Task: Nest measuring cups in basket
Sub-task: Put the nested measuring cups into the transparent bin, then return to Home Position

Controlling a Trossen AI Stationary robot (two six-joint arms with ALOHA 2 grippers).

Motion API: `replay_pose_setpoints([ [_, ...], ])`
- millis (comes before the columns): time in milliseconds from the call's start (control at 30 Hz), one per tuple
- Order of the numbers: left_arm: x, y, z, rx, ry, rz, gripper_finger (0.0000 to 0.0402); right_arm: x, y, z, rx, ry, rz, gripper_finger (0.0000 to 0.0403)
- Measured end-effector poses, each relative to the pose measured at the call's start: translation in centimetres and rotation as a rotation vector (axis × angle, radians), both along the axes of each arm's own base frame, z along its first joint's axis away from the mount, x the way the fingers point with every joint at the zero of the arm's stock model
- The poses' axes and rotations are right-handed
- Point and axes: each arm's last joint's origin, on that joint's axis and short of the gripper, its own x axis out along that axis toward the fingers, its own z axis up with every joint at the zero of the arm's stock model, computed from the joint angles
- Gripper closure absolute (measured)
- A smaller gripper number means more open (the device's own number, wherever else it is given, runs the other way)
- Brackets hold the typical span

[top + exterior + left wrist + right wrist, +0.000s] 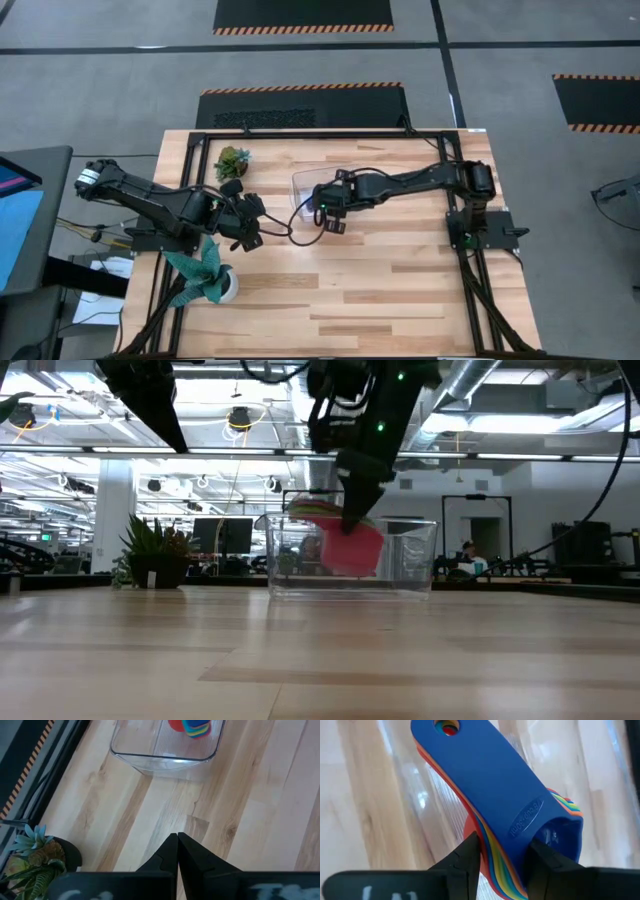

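- Placement step is in hand: the right gripper [502,857] has its two fingers closed against the edges of the flat handles of the nested measuring cups [510,815], with the dark blue cup on top and the red, yellow, green and orange ones layered beneath it.
- From the side, the stack [348,542] hangs inside the clear basket [415,560], near its middle; I cannot tell if the bottom red cup already touches the floor of the basket.
- From above, the right gripper [330,205] is over the basket [305,180], which sits at the far middle of the wooden table [400,290].
- Left gripper [177,852] is fully closed and empty; it waits over bare wood, near the basket but apart from it, between the small plant [232,162] and the teal plant in the white pot [208,278].
- Nesting looks finished, in my judgement. The next move calls for lowering the stack until it rests, then opening the fingers gently so the stack does not tip, and lifting straight up clear of the walls.
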Motion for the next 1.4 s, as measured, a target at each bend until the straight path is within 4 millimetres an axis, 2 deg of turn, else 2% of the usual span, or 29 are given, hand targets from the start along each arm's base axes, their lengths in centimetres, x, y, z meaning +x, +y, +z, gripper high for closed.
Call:
replay_pose_setpoints([
  [133,0.0,0.0,0.0,0.000,0.000,0.000,0.0401,0.2,-0.8,-1.0,0.026,0.012,-0.072,0.0274],
  [267,0.0,0.0,0.0,-0.002,-0.001,0.002,0.0401,0.2,-1.4,-1.1,0.028,0.003,-0.099,0.0263],
  [667,0.0,0.0,0.0,-0.019,0.002,-0.001,0.0402,0.2,-2.1,-1.1,0.047,-0.015,-0.161,0.0179],
  [800,0.0,0.0,0.0,-0.019,0.002,-0.001,0.0401,0.1,-2.1,-0.9,0.048,-0.008,-0.161,0.0164],
  [1000,0.0,-0.1,0.0,-0.027,0.004,-0.004,0.0402,0.8,-2.1,1.8,0.045,-0.036,-0.154,0.0164],
  [1100,0.0,-0.1,0.0,-0.030,0.005,-0.005,0.0402,1.0,-1.8,4.1,0.045,-0.042,-0.147,0.0164],
  [1267,-0.1,-0.2,-0.1,-0.073,0.025,-0.019,0.0401,0.3,-0.2,8.4,0.084,-0.024,-0.199,0.0164],
  [1400,-0.2,-0.5,-0.3,-0.207,0.049,-0.005,0.0401,0.1,1.4,10.3,0.132,-0.059,-0.203,0.0164],
])
